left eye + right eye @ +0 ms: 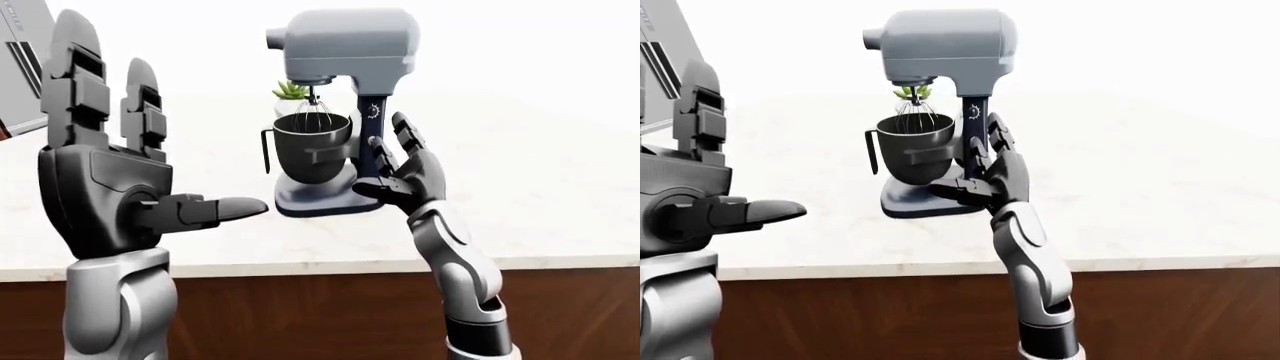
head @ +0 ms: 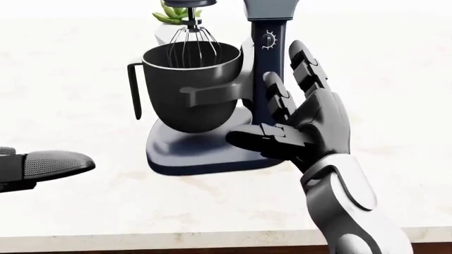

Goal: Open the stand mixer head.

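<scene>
The stand mixer stands on the pale counter, its grey head (image 1: 345,41) lying level over a dark column (image 2: 267,63) and base (image 2: 191,153). The whisk (image 2: 192,39) hangs into the dark handled bowl (image 2: 191,90). My right hand (image 2: 272,100) is open beside the column's right side. Its fingers (image 2: 305,66) point up along the column and the thumb (image 2: 258,138) reaches over the base. It holds nothing. My left hand (image 1: 160,127) is raised at the left of the left-eye view, open and empty, well apart from the mixer.
A small green plant (image 1: 291,90) sits just beyond the mixer. The marble counter (image 1: 540,187) ends at an edge above a brown cabinet face (image 1: 300,315). A grey appliance (image 1: 20,67) shows at the top left.
</scene>
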Controlling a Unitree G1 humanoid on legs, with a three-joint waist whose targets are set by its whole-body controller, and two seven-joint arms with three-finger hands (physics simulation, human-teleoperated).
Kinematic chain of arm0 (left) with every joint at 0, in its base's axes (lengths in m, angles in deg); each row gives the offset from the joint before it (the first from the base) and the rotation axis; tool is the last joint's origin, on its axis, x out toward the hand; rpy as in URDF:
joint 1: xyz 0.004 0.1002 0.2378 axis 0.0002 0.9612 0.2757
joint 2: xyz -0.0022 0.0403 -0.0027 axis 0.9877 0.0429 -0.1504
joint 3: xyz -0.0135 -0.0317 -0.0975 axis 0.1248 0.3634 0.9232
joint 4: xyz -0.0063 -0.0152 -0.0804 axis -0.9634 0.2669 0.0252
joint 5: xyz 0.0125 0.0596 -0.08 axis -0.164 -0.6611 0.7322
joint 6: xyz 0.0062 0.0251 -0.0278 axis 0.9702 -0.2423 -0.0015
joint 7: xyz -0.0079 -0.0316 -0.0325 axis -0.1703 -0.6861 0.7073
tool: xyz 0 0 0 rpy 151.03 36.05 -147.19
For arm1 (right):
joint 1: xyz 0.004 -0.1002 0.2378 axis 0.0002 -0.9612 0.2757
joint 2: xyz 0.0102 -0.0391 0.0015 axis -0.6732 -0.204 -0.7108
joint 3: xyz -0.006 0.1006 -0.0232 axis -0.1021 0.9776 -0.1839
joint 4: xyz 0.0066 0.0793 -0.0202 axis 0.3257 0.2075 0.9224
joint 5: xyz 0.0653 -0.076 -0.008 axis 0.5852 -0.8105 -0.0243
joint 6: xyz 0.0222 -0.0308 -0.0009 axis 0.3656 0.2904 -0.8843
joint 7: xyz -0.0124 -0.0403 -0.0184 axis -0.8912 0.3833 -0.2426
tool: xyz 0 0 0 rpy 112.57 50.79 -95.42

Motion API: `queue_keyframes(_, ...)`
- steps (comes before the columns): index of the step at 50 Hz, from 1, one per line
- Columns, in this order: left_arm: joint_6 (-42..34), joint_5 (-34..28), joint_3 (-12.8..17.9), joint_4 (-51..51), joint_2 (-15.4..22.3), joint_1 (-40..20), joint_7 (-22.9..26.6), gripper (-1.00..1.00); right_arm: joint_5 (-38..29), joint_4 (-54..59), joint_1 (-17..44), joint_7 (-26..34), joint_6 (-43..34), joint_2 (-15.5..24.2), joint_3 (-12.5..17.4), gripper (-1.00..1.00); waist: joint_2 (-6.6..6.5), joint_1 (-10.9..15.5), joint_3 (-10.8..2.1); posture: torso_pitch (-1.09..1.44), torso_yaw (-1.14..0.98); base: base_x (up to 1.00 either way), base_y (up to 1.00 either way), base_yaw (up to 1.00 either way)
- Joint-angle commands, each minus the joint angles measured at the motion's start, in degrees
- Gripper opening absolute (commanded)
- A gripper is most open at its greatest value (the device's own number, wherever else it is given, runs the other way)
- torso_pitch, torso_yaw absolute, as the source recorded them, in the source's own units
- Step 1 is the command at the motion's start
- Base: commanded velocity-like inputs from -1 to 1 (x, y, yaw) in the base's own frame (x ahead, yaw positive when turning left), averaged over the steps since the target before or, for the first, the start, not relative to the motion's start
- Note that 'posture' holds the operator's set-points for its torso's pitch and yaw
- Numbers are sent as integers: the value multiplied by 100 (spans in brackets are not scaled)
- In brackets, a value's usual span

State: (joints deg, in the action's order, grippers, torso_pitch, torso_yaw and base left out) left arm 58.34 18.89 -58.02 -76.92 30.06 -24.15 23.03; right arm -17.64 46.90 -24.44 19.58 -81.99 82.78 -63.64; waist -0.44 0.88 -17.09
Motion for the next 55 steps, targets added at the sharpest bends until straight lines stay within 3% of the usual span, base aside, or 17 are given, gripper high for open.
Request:
queue_keyframes(1,98,2,18,-81,36,-127,5,99,9,-167,186,51,165,12,10,100,-13,0,-19,-41,0,0,0,0)
queue_keyframes(55,102,-50,-20,-84,15,-118,16,99,-117,470,430,220,502,32,39,100,-18,-2,-20,-41,0,0,0,0)
